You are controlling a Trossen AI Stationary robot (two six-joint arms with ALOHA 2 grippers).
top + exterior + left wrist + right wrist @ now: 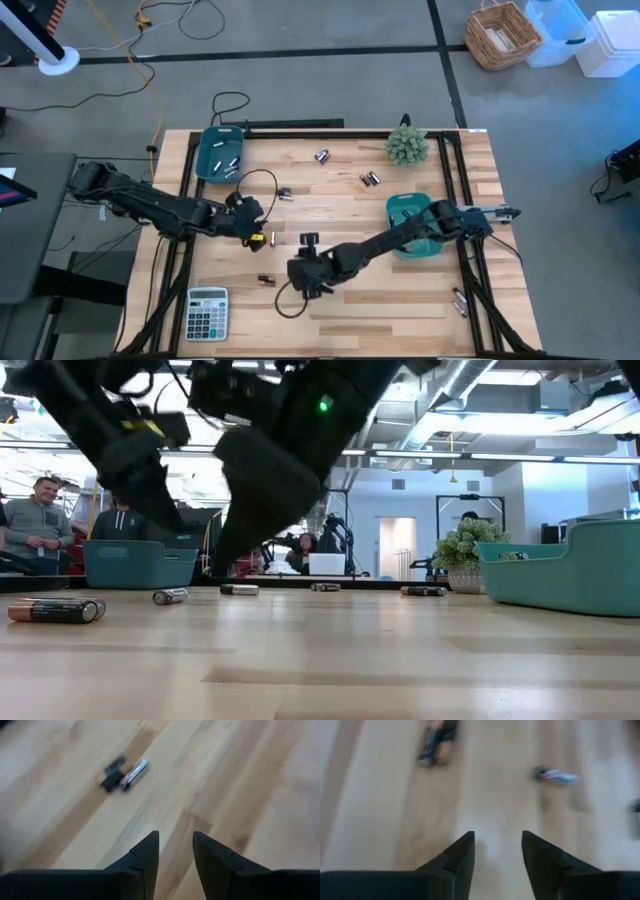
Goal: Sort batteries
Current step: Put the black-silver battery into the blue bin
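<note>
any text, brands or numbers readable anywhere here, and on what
None can be read.
Calculator: keys and display too small to read.
Batteries on the table, such as the one nearest the low camera: label print blurred.
Batteries in the left wrist view: blurred, no lettering legible.
Teal bins: no visible label.

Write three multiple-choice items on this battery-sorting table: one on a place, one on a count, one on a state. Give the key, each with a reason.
1. Where does the calculator lie in the high view?
A. near bottom-left corner
B. beside the plant
C. inside a bin

2. How many teal bins stand on the table?
A. one
B. two
C. four

3. How are the right gripper's fingers?
A. shut on a battery
B. apart, holding nothing
C. shut on the calculator

Key: 1 A, it sits at that corner. 2 B, one bin at the left, another at the right. 3 B, bare wood shows between the fingers.
</note>
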